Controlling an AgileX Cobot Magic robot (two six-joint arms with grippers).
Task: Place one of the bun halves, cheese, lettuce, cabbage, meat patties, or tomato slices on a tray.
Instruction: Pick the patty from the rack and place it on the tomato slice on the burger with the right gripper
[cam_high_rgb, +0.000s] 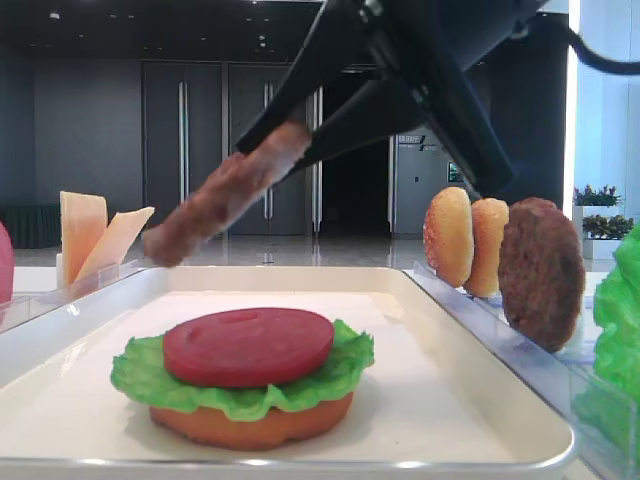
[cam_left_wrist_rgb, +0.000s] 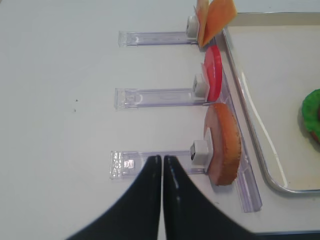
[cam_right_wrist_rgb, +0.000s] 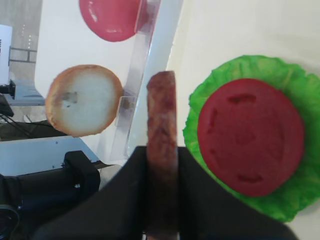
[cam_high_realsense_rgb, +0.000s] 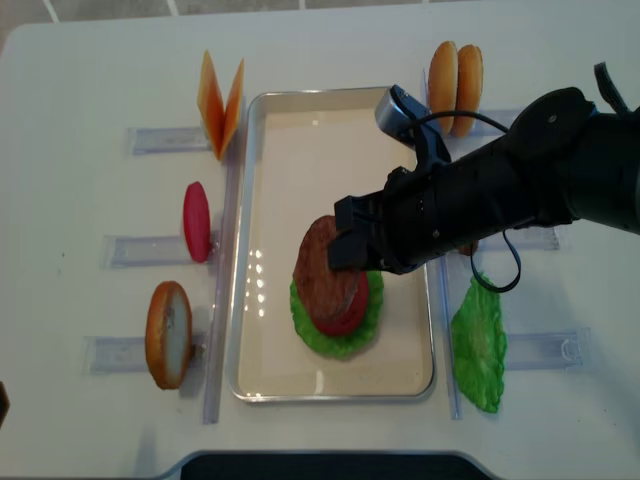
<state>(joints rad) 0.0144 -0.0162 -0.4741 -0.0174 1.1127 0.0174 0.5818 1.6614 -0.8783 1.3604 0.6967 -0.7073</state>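
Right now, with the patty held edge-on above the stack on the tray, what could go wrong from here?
1. The right gripper pinches the meat patty by its faces, tilted; released like this, it may land on edge and roll off the tomato slice.
2. In the overhead view the patty sits off the stack's centre, toward the top of the picture, so it could overhang the lettuce or slide onto the tray.
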